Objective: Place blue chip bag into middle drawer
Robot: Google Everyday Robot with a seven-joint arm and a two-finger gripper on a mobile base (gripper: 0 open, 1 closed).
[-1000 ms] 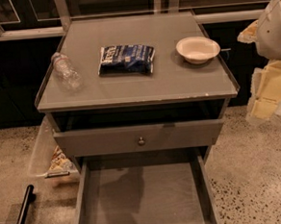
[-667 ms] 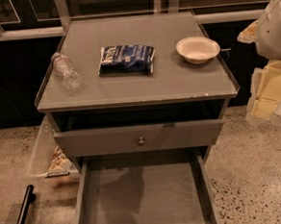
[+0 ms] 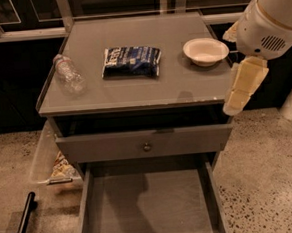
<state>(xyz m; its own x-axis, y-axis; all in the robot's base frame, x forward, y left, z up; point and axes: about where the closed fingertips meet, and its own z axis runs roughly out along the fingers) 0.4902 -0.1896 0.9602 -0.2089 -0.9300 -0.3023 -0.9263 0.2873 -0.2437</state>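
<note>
The blue chip bag [image 3: 131,61] lies flat on the grey cabinet top [image 3: 134,91], near the middle. The middle drawer [image 3: 147,208] is pulled far out at the bottom of the view, its plain grey floor bare. Above it, the shallower drawer with a round metal knob [image 3: 147,147] stands slightly open. My gripper [image 3: 241,86] hangs from the white arm [image 3: 269,19] at the right, beside the cabinet top's right front corner, well to the right of the bag and not touching it.
A clear plastic bottle [image 3: 69,74] lies at the left of the cabinet top and a white bowl [image 3: 205,50] at the right. A clear bin [image 3: 49,160] with snacks sits on the floor to the left. A black bar [image 3: 23,222] is at bottom left.
My arm and gripper have moved left, closer to the cabinet's right edge. The bag, bottle, bowl and drawers have not moved.
</note>
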